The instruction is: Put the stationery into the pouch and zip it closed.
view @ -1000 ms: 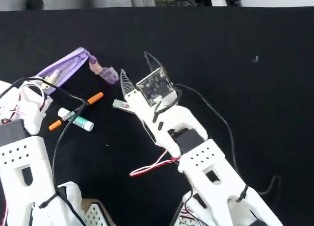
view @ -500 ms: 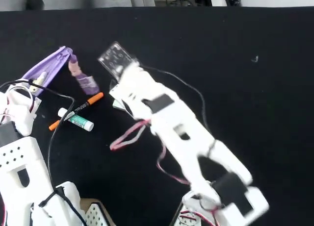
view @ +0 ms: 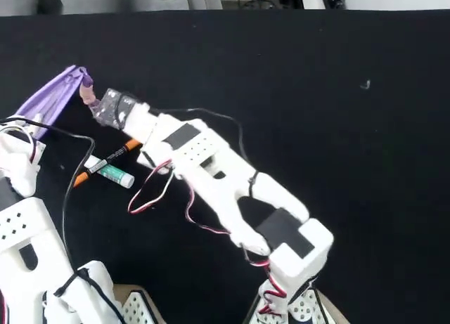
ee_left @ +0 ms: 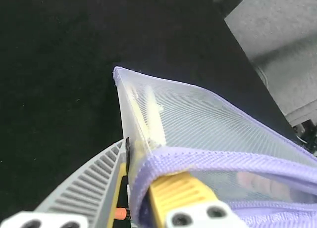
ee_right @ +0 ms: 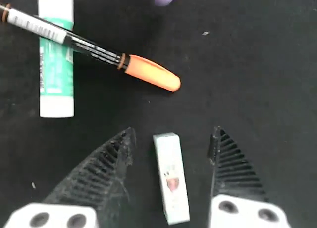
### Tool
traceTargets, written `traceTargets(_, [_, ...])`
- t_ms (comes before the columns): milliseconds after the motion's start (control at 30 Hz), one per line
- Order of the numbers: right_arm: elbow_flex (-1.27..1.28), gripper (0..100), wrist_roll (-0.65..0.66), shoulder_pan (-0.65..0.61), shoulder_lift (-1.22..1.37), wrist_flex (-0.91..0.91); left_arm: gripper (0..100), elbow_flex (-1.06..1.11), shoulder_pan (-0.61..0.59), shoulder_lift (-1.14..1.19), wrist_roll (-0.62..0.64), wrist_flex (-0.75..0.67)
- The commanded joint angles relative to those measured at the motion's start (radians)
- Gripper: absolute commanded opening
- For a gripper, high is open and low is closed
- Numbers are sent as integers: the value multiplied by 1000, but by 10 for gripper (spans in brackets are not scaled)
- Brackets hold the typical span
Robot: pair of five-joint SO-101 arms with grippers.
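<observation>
Two arms at black bench [view: 337, 78]. Left gripper [ee_left: 133, 183] pinching rim of purple mesh pouch [ee_left: 213, 124]; pouch sits at far-left edge of bench in high view, pale items faintly visible through mesh. Right arm stretched across toward pouch. Right gripper [ee_right: 173, 139] spread wide, straddling small white eraser [ee_right: 171, 181] flat on bench, gap on each side. Orange marker [ee_right: 94, 52] just beyond eraser, lying across green-and-white glue stick [ee_right: 56, 60]. Marker, glue stick, eraser all outside pouch, near it.
</observation>
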Motion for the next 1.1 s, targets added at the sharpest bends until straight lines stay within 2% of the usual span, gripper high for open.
traceTargets(0, [-53,240,9,-38,27,-94,29,-71,-35,-23,12,-17])
traceTargets(200, [-61,240,26,-43,84,-201,29,-76,-131,-23,14,-29])
traceTargets(433, [-174,240,100,-46,174,-163,29,-68,-288,-15,14,-86])
traceTargets(600, [-265,240,224,-66,260,-155,29,-68,-341,-18,14,-103])
traceTargets(733, [-383,240,318,-95,325,-57,29,-74,-357,-17,14,-103])
traceTargets(933, [-638,240,505,-143,418,186,29,-71,-357,-18,14,-103])
traceTargets(1067, [-819,240,565,-160,515,293,29,-67,-357,-21,12,-103])
